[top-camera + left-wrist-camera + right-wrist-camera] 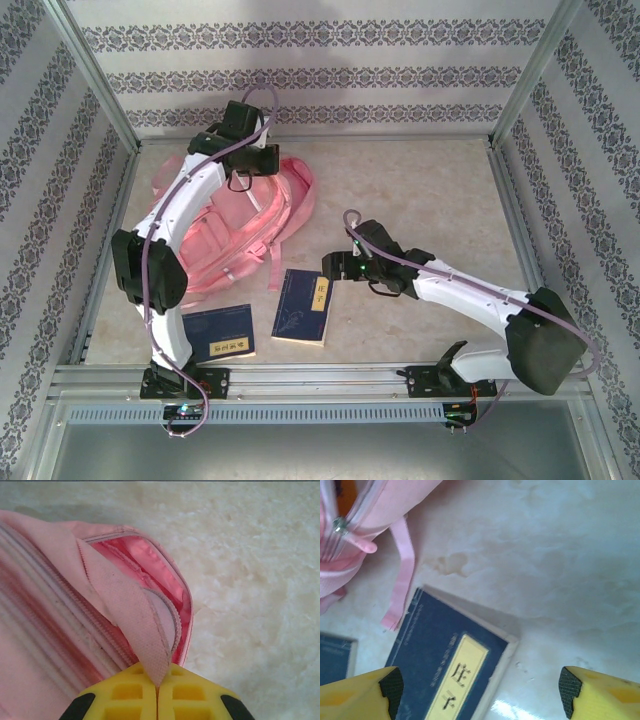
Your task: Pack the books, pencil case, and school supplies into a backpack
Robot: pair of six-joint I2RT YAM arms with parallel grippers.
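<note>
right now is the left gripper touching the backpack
Touching. The left wrist view shows the left gripper closed on a pink fabric flap of the backpack. The flap runs straight down into the seam where the yellow jaws meet.

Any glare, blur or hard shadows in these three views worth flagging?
Top view: evenly lit and sharp. Left wrist view: table pale and soft, backpack lining glowing red-pink. Right wrist view: mildly blurred, with a glare patch on the table beside the navy book.
</note>
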